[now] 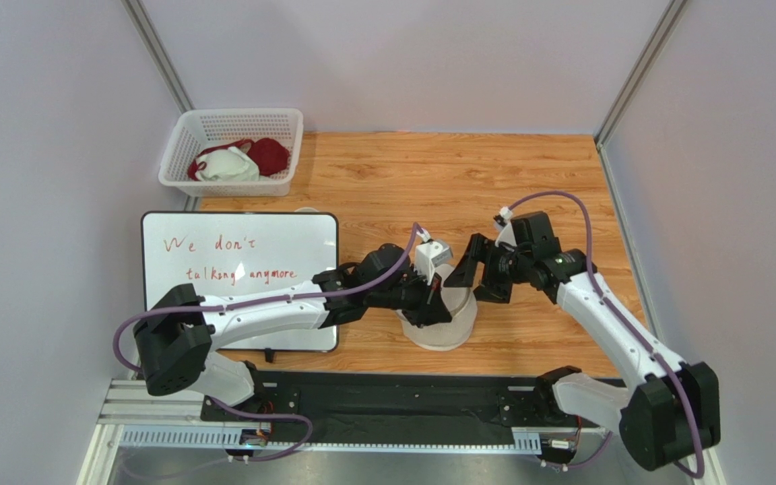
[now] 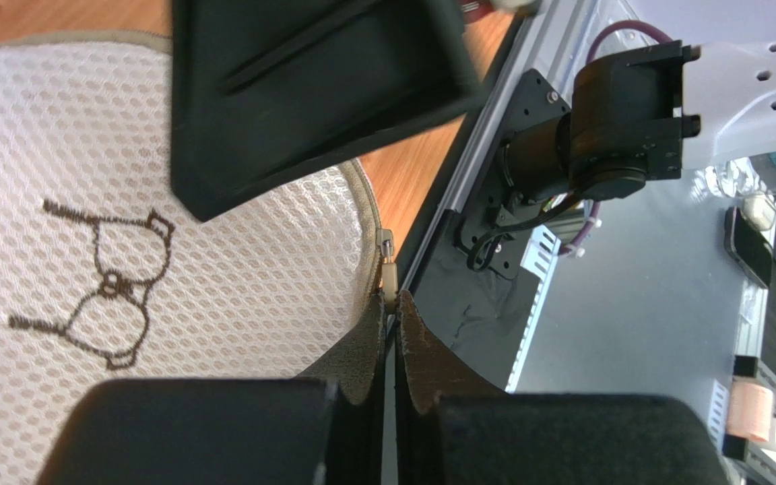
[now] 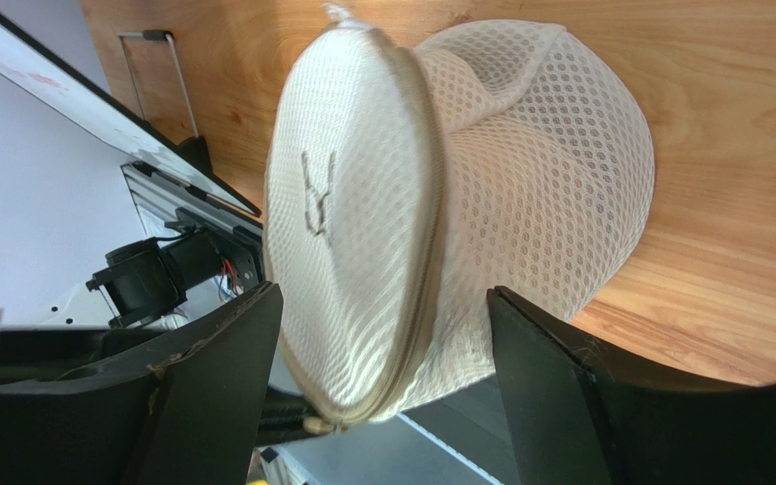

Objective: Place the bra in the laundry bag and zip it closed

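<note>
The laundry bag [image 1: 446, 321] is a round off-white mesh pouch standing on edge near the table's front. Its face with the small black bra drawing [image 2: 99, 288] takes up the left half of the left wrist view. My left gripper [image 2: 390, 303] is shut on the beige zipper pull [image 2: 389, 275] at the bag's rim. In the right wrist view the rim zipper [image 3: 420, 253] runs down the bag [image 3: 524, 172]. My right gripper [image 3: 382, 344] is open, one finger [image 3: 210, 374] on each side of the bag's lower part. The bra is hidden.
A white lattice basket [image 1: 182, 167] with a dark red garment [image 1: 271, 154] and a white garment [image 1: 228, 167] stands at the back left. A whiteboard [image 1: 240, 278] with red writing lies left of the bag. The black base rail [image 1: 392, 404] runs along the near edge.
</note>
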`<state>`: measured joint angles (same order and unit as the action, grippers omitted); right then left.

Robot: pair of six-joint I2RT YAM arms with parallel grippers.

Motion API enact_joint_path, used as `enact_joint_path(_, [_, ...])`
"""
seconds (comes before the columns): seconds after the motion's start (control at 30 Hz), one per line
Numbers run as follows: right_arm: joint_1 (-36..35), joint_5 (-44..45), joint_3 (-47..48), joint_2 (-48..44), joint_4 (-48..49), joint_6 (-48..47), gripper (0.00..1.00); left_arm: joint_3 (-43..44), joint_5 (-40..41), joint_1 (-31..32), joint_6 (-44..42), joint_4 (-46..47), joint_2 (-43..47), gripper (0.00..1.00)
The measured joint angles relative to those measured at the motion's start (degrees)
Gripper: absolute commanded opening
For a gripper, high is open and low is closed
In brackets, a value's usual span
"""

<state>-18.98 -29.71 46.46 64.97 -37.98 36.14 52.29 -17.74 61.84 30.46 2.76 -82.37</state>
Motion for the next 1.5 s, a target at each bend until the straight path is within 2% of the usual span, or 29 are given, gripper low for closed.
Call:
enact_joint_path(0.2, [-0.02, 1.75, -5.01, -11.08, -2.82, 1.29, 0.78, -0.04, -1.73, 0.04, 0.17, -0.11, -1.11, 0.0])
enact_joint_path(0.3, [-0.11, 1.53, -7.19, -13.14, -3.3, 3.28, 0.71, -0.04, -2.08, 0.04, 0.33, -0.07, -1.14, 0.0])
enact_joint_path(0.4, [-0.83, 1.01, -9.05, -14.64, -2.95, 6.14, 0.68, -0.04, -2.36, 0.04, 0.42, -0.04, -1.14, 0.0])
enact_joint_path(0.47, [-1.49, 0.92, -9.49, -15.32, -2.95, 7.39, 0.68, -0.04, -2.6, 0.07, 0.57, -0.04, -1.14, 0.0])
enact_joint_path(0.57, [-1.95, 2.78, -9.18, -15.82, -4.04, 7.28, 0.74, -0.04, -2.71, 0.13, 0.61, -0.04, -1.14, 0.0])
enact_joint_path(0.7, [-1.97, 8.57, -5.25, -15.69, -10.36, 4.72, 0.8, -0.17, -2.69, 0.33, 0.81, 0.0, -1.11, 0.0])
enact_joint_path(0.87, [-1.97, 11.65, -3.21, -17.68, -13.29, 3.23, 0.8, -1.38, -2.64, 0.37, 1.01, 0.02, -0.98, 0.0])
enact_joint_path(1.07, [-2.8, 7.26, -7.56, -20.81, -10.73, 7.67, 0.76, -1.95, -2.6, 0.37, 1.2, -0.11, -0.85, 0.0])
enact_joint_path(1.33, [-5.64, 3.85, -13.53, -22.29, -3.21, 15.72, 0.56, -1.95, -2.58, 1.2, 1.16, -0.15, -0.85, 0.0])
enact_joint_path(1.37, [-5.64, 3.72, -13.55, -21.77, -2.45, 16.24, 0.46, -1.95, -2.58, 1.44, 1.14, -0.17, -0.85, 0.0])
enact_joint_path(1.43, [-5.64, 3.67, -13.55, -20.55, -1.05, 16.98, 0.35, -1.95, -2.62, 1.77, 0.94, -0.2, -0.79, 0.0])
enact_joint_path(1.47, [-5.64, 3.74, -13.55, -20.09, -0.66, 17.11, 0.24, -1.95, -2.6, 1.92, 0.81, -0.26, -0.72, 0.0])
enact_joint_path(1.5, [-5.64, 4.13, -13.55, -19.65, -0.31, 17.44, 0.18, -1.95, -2.58, 2.05, 0.68, -0.42, -0.61, 0.0])
